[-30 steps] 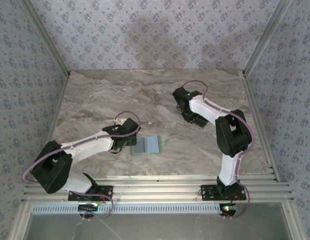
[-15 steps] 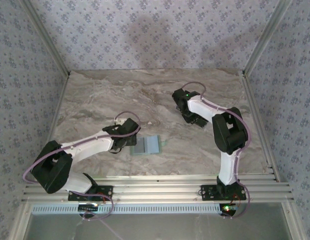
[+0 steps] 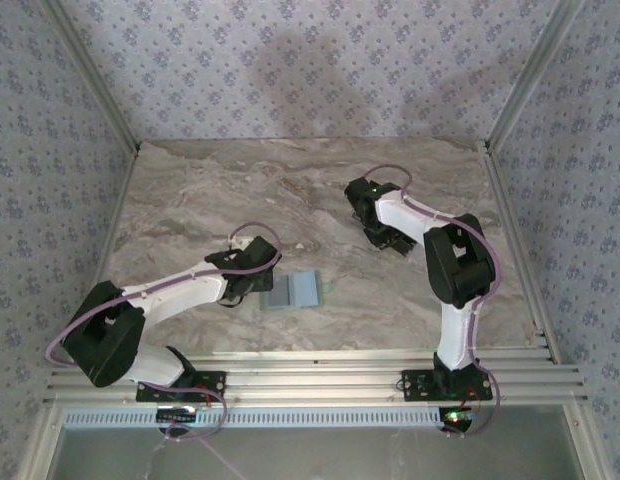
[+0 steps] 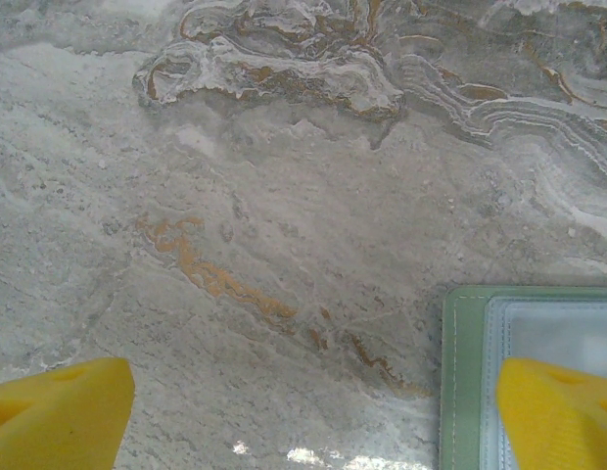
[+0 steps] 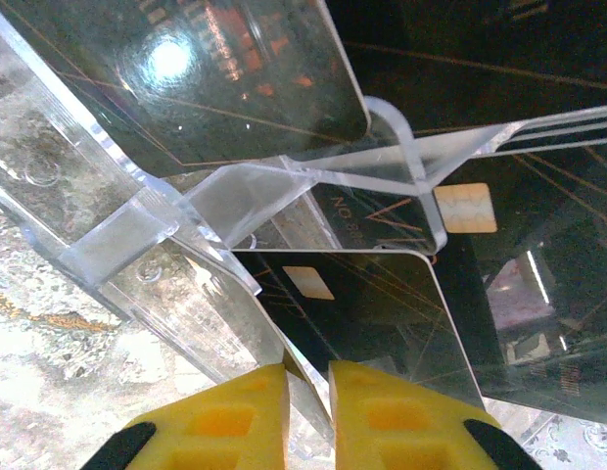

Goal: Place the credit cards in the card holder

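Note:
The card holder (image 3: 294, 290) lies opened flat on the marble, pale green with a clear window (image 4: 464, 372). My left gripper (image 3: 258, 281) hovers just to its left, open wide (image 4: 308, 421); its right yellow finger (image 4: 558, 416) is over the holder's edge. My right gripper (image 3: 383, 238) is down at a clear acrylic stand (image 5: 235, 201) holding black credit cards. Its two yellow fingers are at the near edge of one black card (image 5: 367, 308), the gripper (image 5: 308, 382) closing on it. Other cards (image 5: 201, 73) sit in the stand above and to the right (image 5: 548, 255).
The marble tabletop (image 3: 240, 190) is bounded by patterned walls on three sides and an aluminium rail (image 3: 320, 375) at the near edge. The acrylic stand's ribs and base (image 5: 117, 245) crowd around the card about to be gripped.
The right arm's elbow has swung slightly left while its gripper stayed at the card stand. The left arm and the card holder have not moved.

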You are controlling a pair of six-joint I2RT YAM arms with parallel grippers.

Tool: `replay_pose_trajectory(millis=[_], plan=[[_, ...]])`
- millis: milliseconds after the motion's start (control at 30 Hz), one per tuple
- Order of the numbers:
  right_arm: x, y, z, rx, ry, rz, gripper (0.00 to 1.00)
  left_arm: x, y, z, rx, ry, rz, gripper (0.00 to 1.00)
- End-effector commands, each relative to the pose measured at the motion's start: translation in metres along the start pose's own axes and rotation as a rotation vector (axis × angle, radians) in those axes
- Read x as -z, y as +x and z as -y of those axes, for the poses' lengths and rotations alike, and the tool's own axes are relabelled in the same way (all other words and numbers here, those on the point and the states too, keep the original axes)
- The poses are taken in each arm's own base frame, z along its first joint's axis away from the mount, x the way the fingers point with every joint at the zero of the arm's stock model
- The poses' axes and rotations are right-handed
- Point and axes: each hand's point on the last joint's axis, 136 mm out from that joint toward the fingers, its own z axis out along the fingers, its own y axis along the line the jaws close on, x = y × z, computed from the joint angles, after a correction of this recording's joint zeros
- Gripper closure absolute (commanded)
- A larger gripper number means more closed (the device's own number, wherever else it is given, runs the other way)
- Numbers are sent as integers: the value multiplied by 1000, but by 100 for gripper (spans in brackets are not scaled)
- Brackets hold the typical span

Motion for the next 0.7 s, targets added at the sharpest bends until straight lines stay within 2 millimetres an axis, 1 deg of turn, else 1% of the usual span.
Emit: replay_pose_trajectory(millis=[0, 100, 233, 400, 467, 600, 667], plan=[[-2, 5, -10, 22, -64, -25, 82, 6, -12, 9, -6, 23, 24, 5], [1, 3, -14, 36, -96, -17, 84, 7, -14, 10, -8, 24, 26, 5], [12, -1, -21, 79, -148, 4, 85, 8, -15, 11, -14, 30, 29, 5], [22, 0, -29, 117, -204, 0, 90, 8, -15, 12, -18, 31, 26, 5], [26, 0, -29, 122, -212, 0, 94, 7, -15, 12, -17, 32, 26, 5], [34, -2, -31, 138, -213, 10, 97, 7, -15, 13, -23, 31, 23, 5], [40, -4, -28, 140, -200, 21, 100, 8, -15, 12, -22, 28, 24, 5]])
